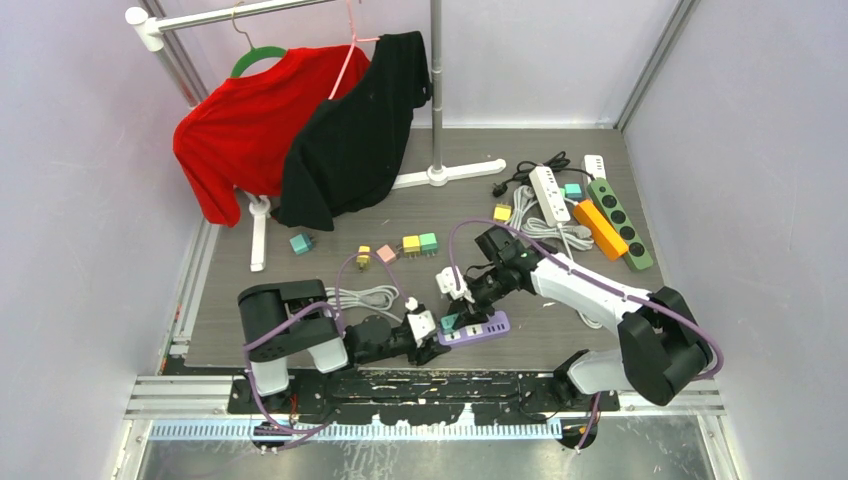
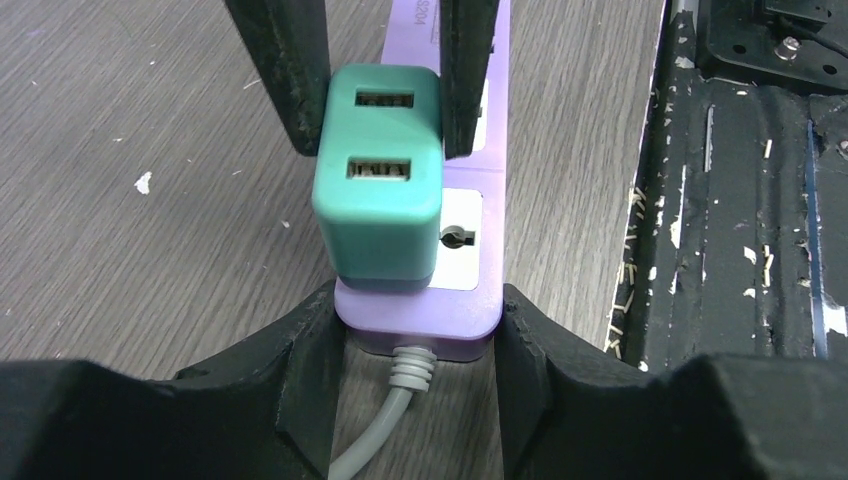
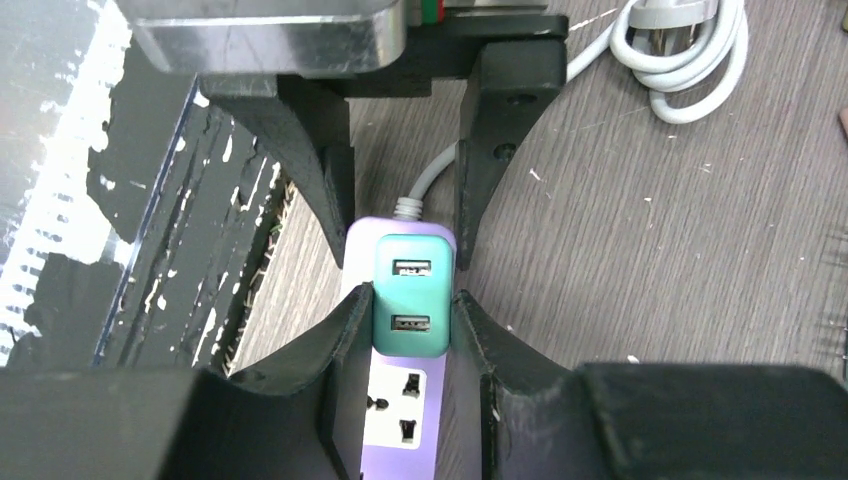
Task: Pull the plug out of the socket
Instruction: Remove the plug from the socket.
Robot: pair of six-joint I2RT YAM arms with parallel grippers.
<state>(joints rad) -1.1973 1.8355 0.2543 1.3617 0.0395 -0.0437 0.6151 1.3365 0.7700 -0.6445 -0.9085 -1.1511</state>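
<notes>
Top view: power strip (image 1: 482, 327) lower centre, green plug (image 1: 450, 322) held above its left end.
Left wrist: left gripper (image 2: 418, 308) clamps strip's end, bottom of frame, bracing it.
Right wrist: right gripper (image 3: 410, 305) pinches plug's sides, having pulled it off the socket.

The plug (image 2: 378, 190) is teal. The socket strip (image 2: 420, 320) is lilac with white faces, on a grey wood-grain table (image 2: 150, 250).

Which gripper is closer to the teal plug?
Right. The right gripper is shut on the plug at its sides; the left gripper clamps the strip at its cord end, just beside the plug.
</notes>
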